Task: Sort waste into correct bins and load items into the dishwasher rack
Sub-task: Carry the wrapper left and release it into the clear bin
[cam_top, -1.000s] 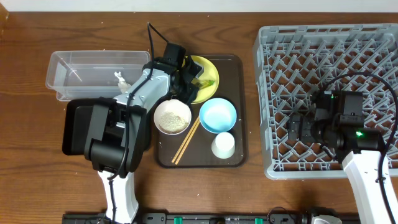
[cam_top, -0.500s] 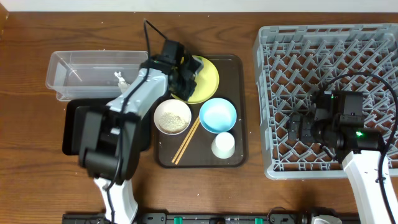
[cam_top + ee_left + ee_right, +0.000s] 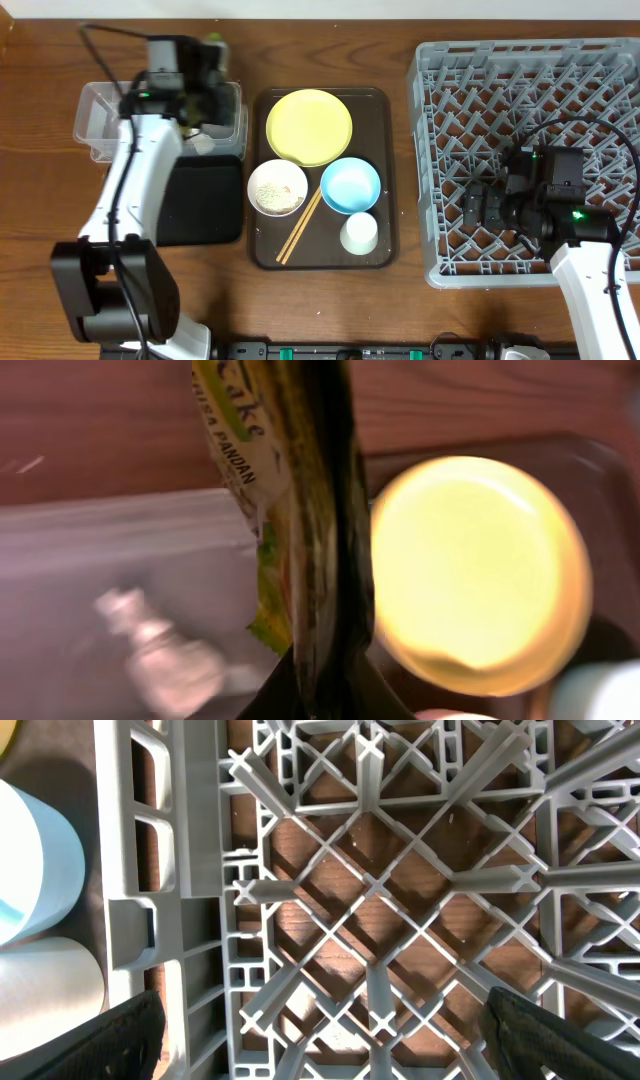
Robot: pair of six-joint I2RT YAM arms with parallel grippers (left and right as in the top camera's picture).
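Note:
My left gripper [image 3: 208, 75] is shut on the green-and-yellow snack wrapper [image 3: 290, 510], which hangs over the right end of the clear tub [image 3: 105, 112]. A green tip of the wrapper [image 3: 213, 40] shows overhead. The yellow plate [image 3: 309, 127] lies bare on the brown serving tray [image 3: 385, 170]. Beside it stand the whitish-pink bowl [image 3: 277, 187] holding rice crumbs, the blue bowl [image 3: 350, 185], the white cup [image 3: 359, 233] and the chopsticks [image 3: 300, 225]. Over the left part of the grey rack [image 3: 530, 90] my right gripper [image 3: 340, 1050] stands open with nothing between its fingers.
The black tray [image 3: 200, 195] lies just in front of the clear tub, left of the serving tray. A small white scrap [image 3: 160, 650] lies inside the tub. In the right wrist view the blue bowl [image 3: 30, 860] and cup [image 3: 45, 990] sit just outside the rack wall.
My left gripper closed on the wrapper on the yellow plate, lifted it and swung left to above the clear tub. The plate is now bare. The right arm has not moved.

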